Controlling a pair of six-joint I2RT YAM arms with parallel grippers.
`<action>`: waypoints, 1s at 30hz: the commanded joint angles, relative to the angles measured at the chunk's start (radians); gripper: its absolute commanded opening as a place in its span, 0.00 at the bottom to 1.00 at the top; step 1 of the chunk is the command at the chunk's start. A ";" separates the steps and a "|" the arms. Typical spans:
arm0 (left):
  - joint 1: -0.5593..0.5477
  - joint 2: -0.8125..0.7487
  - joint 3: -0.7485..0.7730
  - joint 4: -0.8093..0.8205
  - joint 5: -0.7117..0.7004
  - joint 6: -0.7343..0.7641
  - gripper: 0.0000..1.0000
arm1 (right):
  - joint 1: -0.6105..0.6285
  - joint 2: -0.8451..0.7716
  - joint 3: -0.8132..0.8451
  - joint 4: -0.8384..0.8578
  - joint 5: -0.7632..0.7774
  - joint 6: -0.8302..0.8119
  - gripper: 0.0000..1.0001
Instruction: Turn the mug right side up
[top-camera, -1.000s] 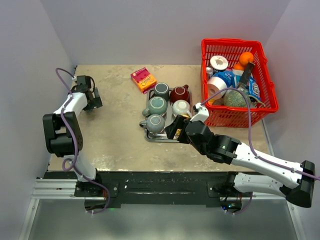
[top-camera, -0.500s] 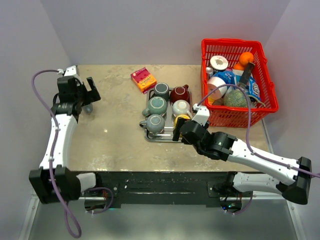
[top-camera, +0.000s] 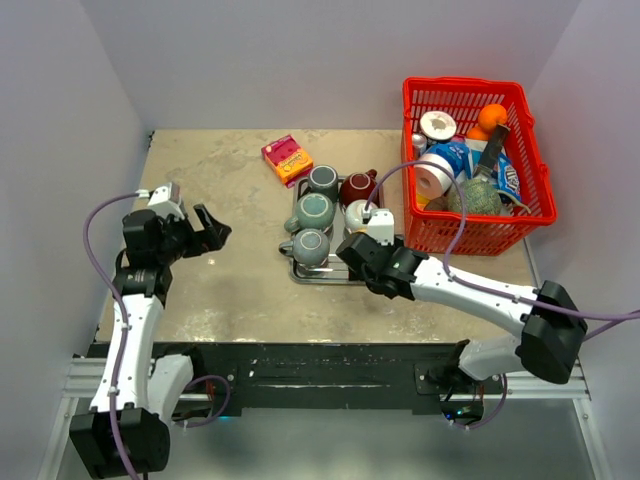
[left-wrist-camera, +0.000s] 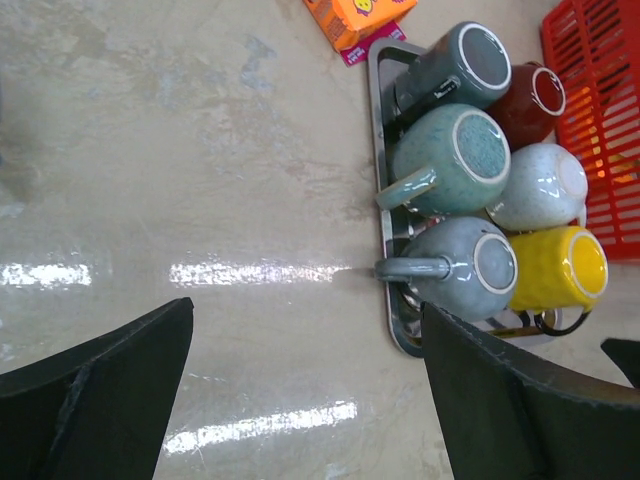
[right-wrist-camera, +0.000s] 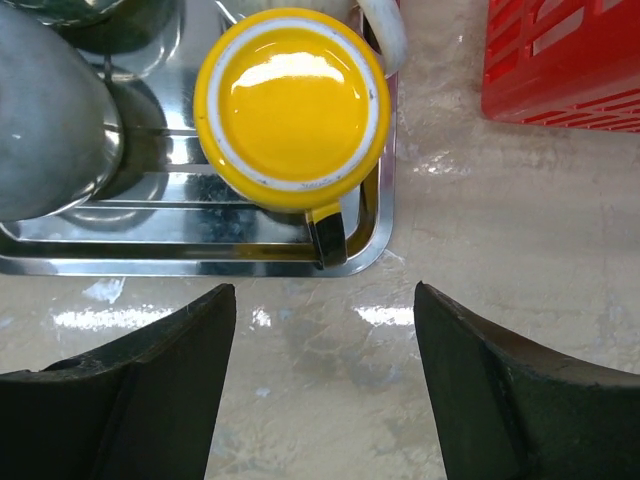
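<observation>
Over on the left, the left gripper is seen hanging above bare tabletop, its jaws spread wide and nothing held between them. From its wrist camera the left gripper is pointed across the shiny surface towards the tray.

Moving right, an orange-and-pink box is found lying flat just behind the tray's far left corner.

Now the tray itself: six mugs are packed on it, all with their bases up. A dark grey mug, a teal mug and a grey mug are lined up along the left side. A dark red mug and a pale mug are set along the right.

And the yellow mug is spotted in the tray's near right corner, upside down, touching the pale mug, with its dark handle turned towards the near rim. In the left wrist view the yellow mug is seen beside the grey one.

The right gripper is held just above that near rim, jaws opened wide, the handle lined up with the gap and nothing gripped.

Furthest right, a red basket crammed with groceries is parked just beside the tray.
</observation>
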 joint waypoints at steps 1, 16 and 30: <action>0.003 -0.071 -0.088 0.158 0.122 -0.053 0.99 | -0.038 0.033 -0.015 0.114 -0.021 -0.058 0.74; 0.002 -0.060 -0.154 0.209 0.164 -0.067 0.99 | -0.116 0.216 -0.017 0.246 -0.041 -0.138 0.61; 0.002 -0.054 -0.151 0.206 0.161 -0.063 0.99 | -0.119 0.217 -0.021 0.272 -0.042 -0.165 0.31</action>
